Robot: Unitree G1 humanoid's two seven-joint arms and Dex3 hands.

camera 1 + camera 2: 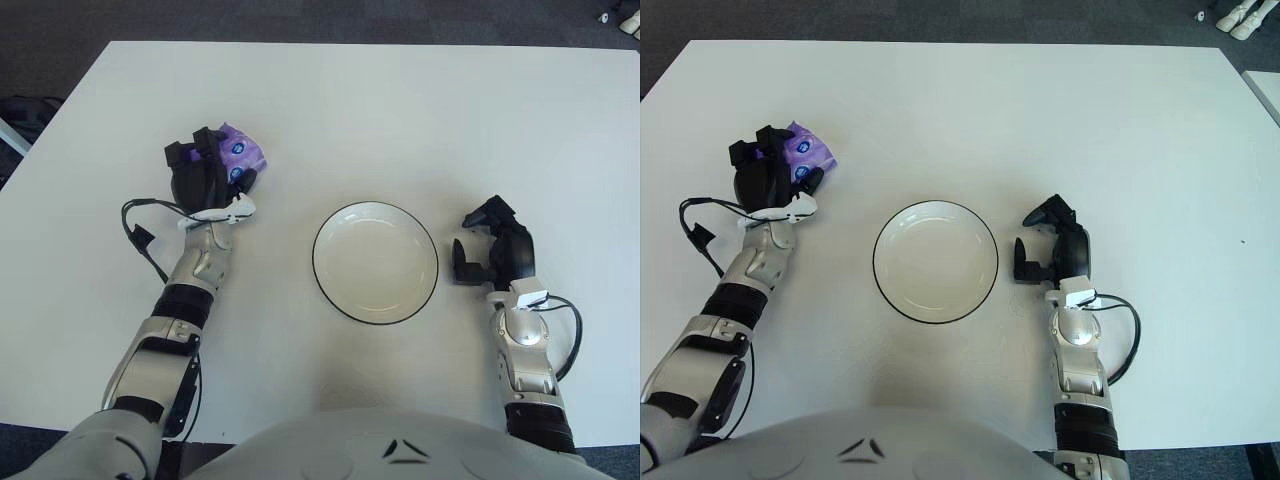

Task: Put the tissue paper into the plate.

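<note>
- Left hand (205, 178), black with three fingers, sits on the left side of the white counter (400, 110), its fingers curled around a purple tissue pack (240, 155).
- Its forearm runs from the lower left edge up and slightly rightward to the hand; the arm is silver and grey with black joint bands, and a thin black cable (140, 225) loops out beside the wrist.
- A small white tab sticks out at the wrist, just below the black fingers.
- The tissue pack is soft and crumpled, glossy purple with small blue-and-white marks, and it pokes out at the upper right of the hand. Whether it touches the counter cannot be told.
- The pack is well to the left of the plate (375, 262) and not in it.
- The plate is round, white and shallow, with a thin dark rim and a smooth glossy surface. It lies flat near the middle of the counter, between the two hands.
- Right hand (493, 245) shows just to the right of the plate, fingers loosely apart and holding nothing, its silver forearm rising from the bottom edge with a black cable looped at the wrist.
- The counter is flat, matte and rectangular, with dark floor beyond its edges.
</note>
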